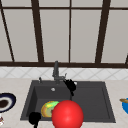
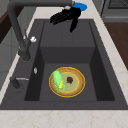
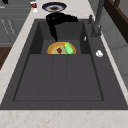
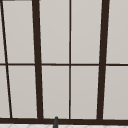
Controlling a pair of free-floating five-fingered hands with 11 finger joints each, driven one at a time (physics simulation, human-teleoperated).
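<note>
The plate [image 2: 76, 83] is what everything here is placed around. It is yellow-rimmed and lies flat on the floor of the deep left basin of the sink [image 1: 92, 100]. On it rests a green piece [image 2: 58, 81], on the half of the plate nearest the faucet [image 1: 56, 71]. Its long axis runs along the length of the sink, left to right. A small red bit [image 2: 70, 80] sits near the plate's middle, just beside the green piece.

The left hand [image 1: 34, 118] is clearly the nearer of the two. From the front it hangs at the sink's front rim, just left of the plate. In the right side view it floats above the plate's far edge, not touching it. Its fingers [image 3: 71, 18] look stretched flat toward the faucet side and hold nothing. From this hand the plate lies downward and a little to the right.

The right hand [image 1: 70, 85] hovers well apart from the plate, up and to the right of it, close by the faucet's spout. Its fingers [image 2: 55, 19] are straight and slightly spread toward the back wall, and they are empty too.

A large red ball [image 1: 67, 114] shows in the front view, covering the plate's right half. Out on the worktop [image 1: 117, 87], a dark dish [image 1: 6, 101] sits left of the plate and a blue bowl [image 1: 125, 105] far to its right.
</note>
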